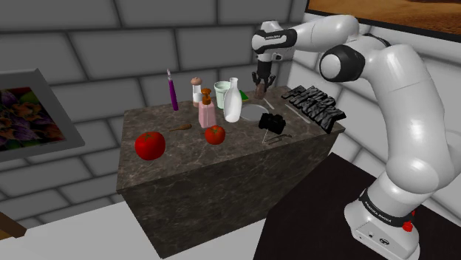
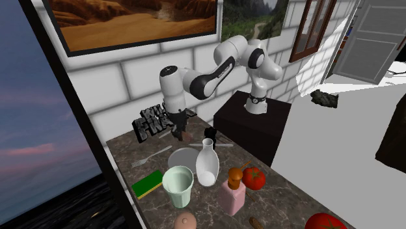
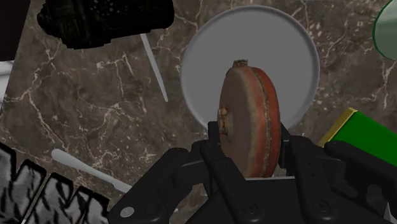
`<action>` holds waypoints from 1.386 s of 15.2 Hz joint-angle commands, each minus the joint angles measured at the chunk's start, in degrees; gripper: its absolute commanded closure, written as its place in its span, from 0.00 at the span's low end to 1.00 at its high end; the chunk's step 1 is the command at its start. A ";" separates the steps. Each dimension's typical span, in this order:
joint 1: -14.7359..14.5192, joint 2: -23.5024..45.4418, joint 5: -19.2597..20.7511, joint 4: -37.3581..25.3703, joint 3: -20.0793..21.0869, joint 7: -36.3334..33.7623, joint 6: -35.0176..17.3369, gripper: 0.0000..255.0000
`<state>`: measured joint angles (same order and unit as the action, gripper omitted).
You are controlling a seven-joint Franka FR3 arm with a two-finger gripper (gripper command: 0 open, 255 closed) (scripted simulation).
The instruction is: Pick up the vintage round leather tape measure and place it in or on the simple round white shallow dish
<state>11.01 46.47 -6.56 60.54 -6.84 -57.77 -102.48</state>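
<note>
Aloft, gripper (image 3: 251, 147) clasping tape measure (image 3: 248, 108), near grey dish (image 3: 280, 38)

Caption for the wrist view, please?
Gripper clasps the brown round tape measure on edge, the grey round dish just beyond it on the marble counter.

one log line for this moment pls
phase: carry | gripper jaws: shut on tape measure | tape measure: reddish-brown disc, on edge, over dish | placed: not yet
</note>
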 commanded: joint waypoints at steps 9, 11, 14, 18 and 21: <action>-0.69 6.25 -0.25 -4.78 0.51 -1.34 -1.53 1.00; -0.72 6.70 -0.30 -4.02 0.54 -1.27 -2.73 1.00; -0.74 7.50 -0.38 -3.11 0.59 -1.18 -4.44 1.00; -0.75 8.21 -0.44 -2.55 0.64 -1.11 -5.70 1.00; -0.75 8.21 -0.44 -2.56 0.64 -1.11 -5.70 1.00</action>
<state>10.25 54.64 -7.00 58.04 -6.20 -58.88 -108.18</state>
